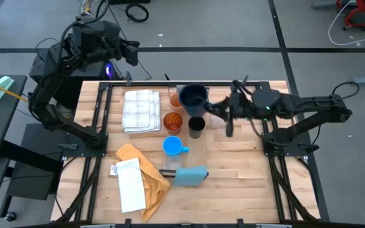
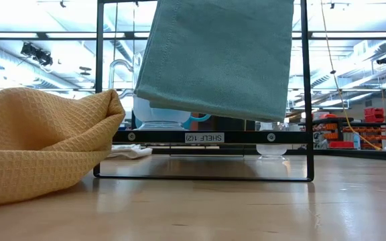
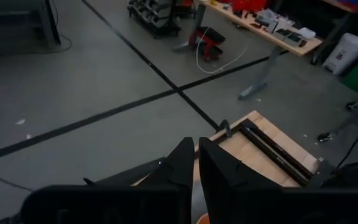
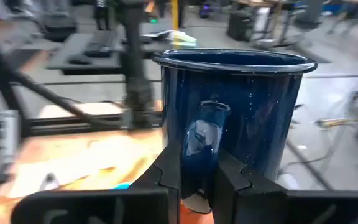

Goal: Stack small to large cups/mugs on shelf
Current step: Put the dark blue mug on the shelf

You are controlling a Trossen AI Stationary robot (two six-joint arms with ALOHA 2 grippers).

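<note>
My right gripper [image 1: 205, 105] [image 4: 197, 167] reaches in from the table's right and is shut on the navy mug [image 1: 193, 96] [image 4: 235, 112], above the shelf's far end. The shelf [image 1: 194, 152] is a clear-topped black frame running near to far, with a light blue block [image 1: 190, 176] at its near end. An orange cup [image 1: 173, 100], an amber cup [image 1: 172, 121], a black cup [image 1: 196, 125] and a bright blue mug [image 1: 172, 146] stand along it. My left gripper [image 1: 134, 52] [image 3: 196, 158] hangs shut past the table's far left corner, holding nothing. My right gripper pinches the navy mug's handle [image 4: 199, 138] between its two fingers, which come in roughly level from the table's right. The mug stands upright with its mouth up, clear of the table.
A checked cloth [image 1: 141, 109] lies at the far left of the table. A yellow cloth [image 1: 143, 172] [image 2: 39, 140] and a white sheet [image 1: 130, 183] lie near left. A black frame [image 2: 203, 137] and a hanging teal cloth [image 2: 220, 53] fill the low view. The right half is bare wood.
</note>
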